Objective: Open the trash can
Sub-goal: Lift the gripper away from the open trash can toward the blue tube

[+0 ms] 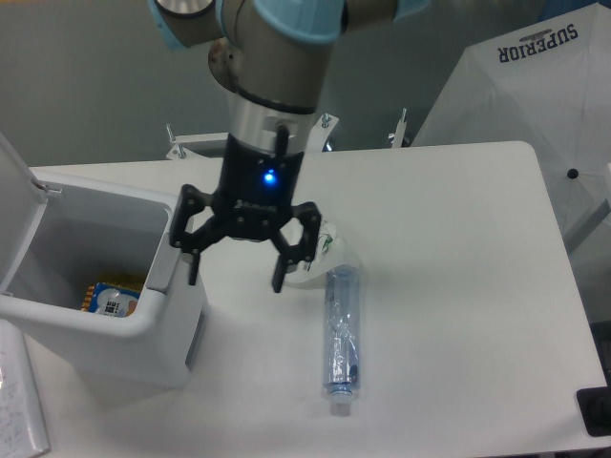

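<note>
Now the trash can (143, 329) stands at the left side of the white surface (458, 286), and it is open: its lid (17, 205) is swung up and back at the far left edge of the view, so one can look inside. On the bottom of the bin lies a small packet with blue and orange print (110, 298). The grey latch (162, 275) sits on the rim at the right side of the bin.

Just beside this rim, to the right, hangs the hand (236, 272) of the arm, pointing down. Its two black fingers (283, 269) are spread wide and they pinch nothing. The left finger is near the latch, but whether it touches I cannot tell. A small blue light (269, 176) shines on the wrist above the fingers.

To the right of the hand, a clear plastic bottle (341, 336) lies on its side on the surface, with its cap toward the front edge. Partly behind the hand, at the far end of the bottle, there is a crumpled white wrapper with green print (329, 246). At the left front corner lies a thick white object (19, 415). Beyond the right side of the surface stands a white cover with the word SUPERIOR (535, 76).
</note>
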`<control>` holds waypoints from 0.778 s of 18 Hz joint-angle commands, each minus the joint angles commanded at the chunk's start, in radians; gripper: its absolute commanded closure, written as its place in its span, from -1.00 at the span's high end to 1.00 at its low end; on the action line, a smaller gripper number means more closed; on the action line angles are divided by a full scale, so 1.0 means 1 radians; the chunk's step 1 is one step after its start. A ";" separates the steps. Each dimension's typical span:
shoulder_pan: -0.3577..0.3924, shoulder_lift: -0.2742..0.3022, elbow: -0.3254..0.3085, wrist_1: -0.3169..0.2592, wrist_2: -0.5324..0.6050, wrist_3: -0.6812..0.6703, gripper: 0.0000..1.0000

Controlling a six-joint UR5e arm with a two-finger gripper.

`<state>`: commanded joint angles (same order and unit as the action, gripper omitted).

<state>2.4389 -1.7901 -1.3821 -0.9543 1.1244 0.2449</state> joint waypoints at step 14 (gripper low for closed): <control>0.086 -0.207 0.029 0.011 0.313 0.644 1.00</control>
<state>2.5249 -1.9971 -1.3530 -0.9434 1.4371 0.8893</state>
